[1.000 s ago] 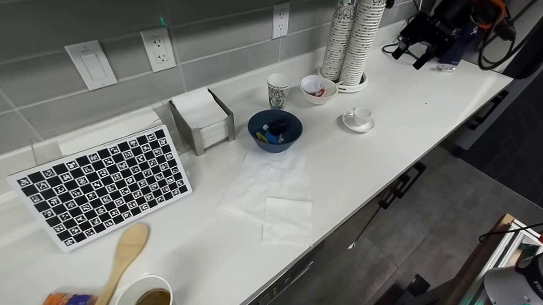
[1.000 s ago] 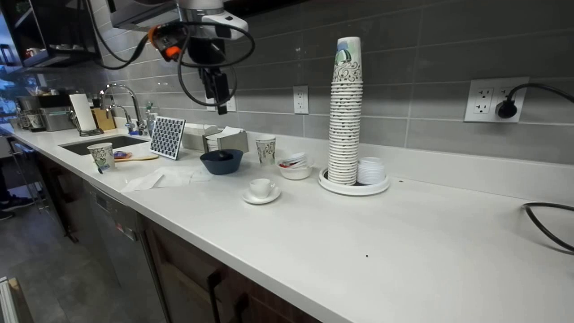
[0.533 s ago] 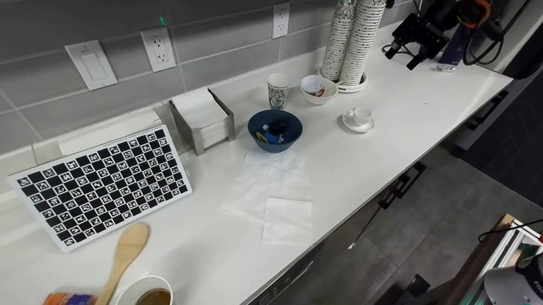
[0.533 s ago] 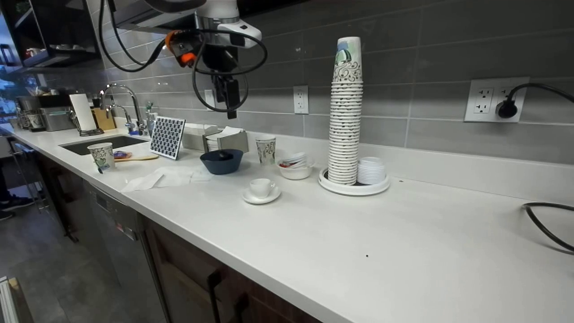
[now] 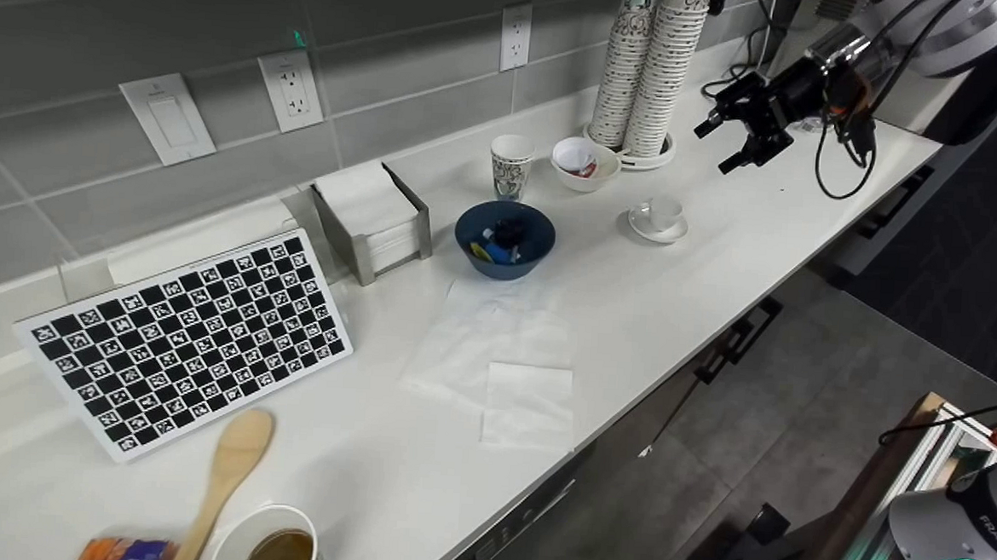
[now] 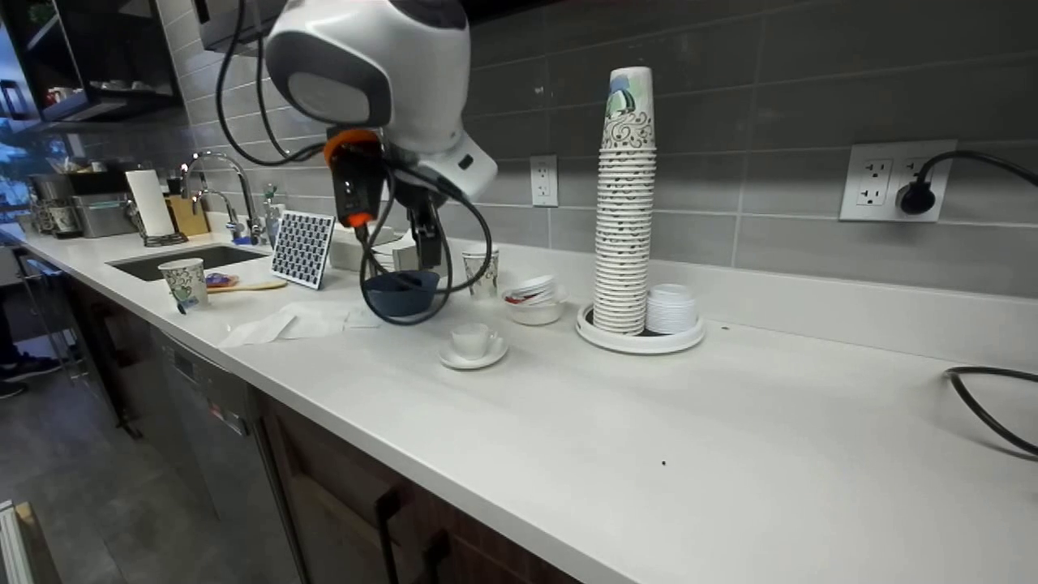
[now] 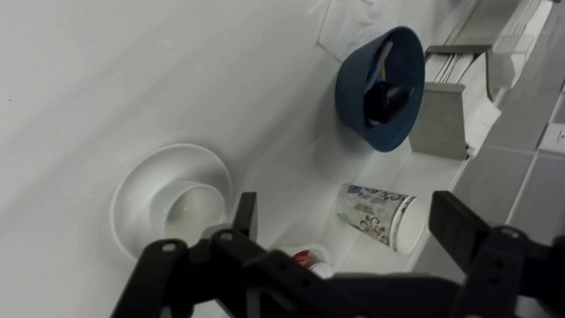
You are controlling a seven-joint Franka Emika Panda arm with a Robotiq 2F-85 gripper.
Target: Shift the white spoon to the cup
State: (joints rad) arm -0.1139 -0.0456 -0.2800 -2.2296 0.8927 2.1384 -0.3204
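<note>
The cup (image 5: 666,212) is short and plain white. It stands upright on a white saucer (image 5: 644,232), in both exterior views (image 6: 470,339) and at the lower left of the wrist view (image 7: 196,212). My gripper (image 5: 719,146) is open and empty, in the air above the counter beyond the cup; it also shows in an exterior view (image 6: 428,258). In the wrist view the fingers stand wide apart with nothing between the tips. I cannot pick out the white spoon for certain. A thin pale stick (image 7: 380,64) lies in the dark blue bowl (image 7: 351,95).
A white bowl (image 6: 535,312) with small white and red items stands behind the cup. A patterned paper cup (image 5: 511,174) and tall stacks of paper cups (image 5: 649,92) line the wall. Napkins (image 5: 530,405), a wooden spoon (image 5: 238,454) and a mug (image 5: 259,528) lie along the counter.
My gripper has come lower and closer to the cup and saucer, and the wrist has turned. It stays open. The things on the counter have not moved.
</note>
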